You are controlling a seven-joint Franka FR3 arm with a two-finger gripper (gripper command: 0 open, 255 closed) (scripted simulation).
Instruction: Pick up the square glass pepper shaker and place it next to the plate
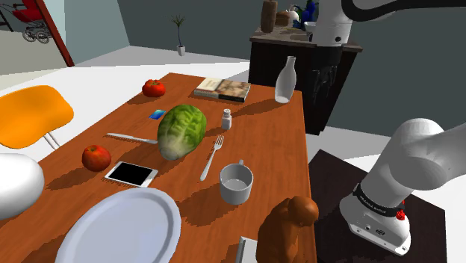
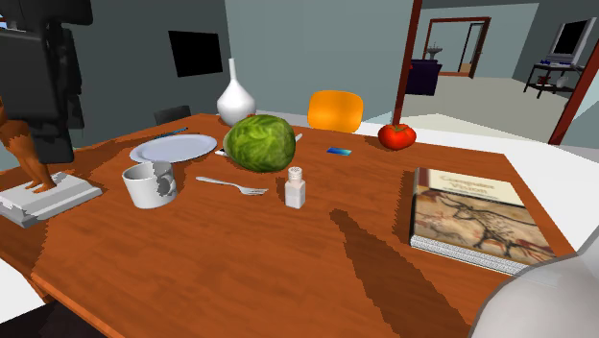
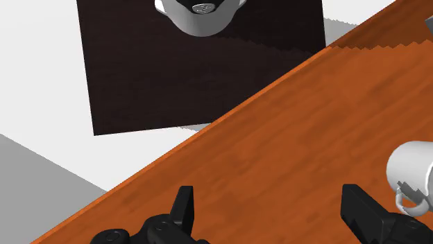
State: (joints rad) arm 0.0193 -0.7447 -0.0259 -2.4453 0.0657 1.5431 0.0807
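The pepper shaker (image 1: 226, 118) is a small, square, pale one with a grey cap. It stands upright mid-table beside the green lettuce (image 1: 181, 130), past the fork's tines; it appears again as the pepper shaker (image 2: 296, 187). The pale plate (image 1: 123, 224) lies at the table's near end in the shoulder view, and in the second exterior view the plate (image 2: 173, 147) sits behind the mug. My gripper (image 3: 272, 211) hangs open, high over the table edge by the stand, far from the shaker. Nothing is between its fingers (image 3: 184, 208).
A white mug (image 1: 236, 181) and a fork (image 1: 212, 155) lie between shaker and plate. A brown figurine (image 1: 287, 228), phone (image 1: 131, 174), apple (image 1: 95, 157), knife (image 1: 131, 137), tomato (image 1: 154, 87), book (image 1: 222, 89) and a white bottle (image 1: 284, 80) also crowd the table.
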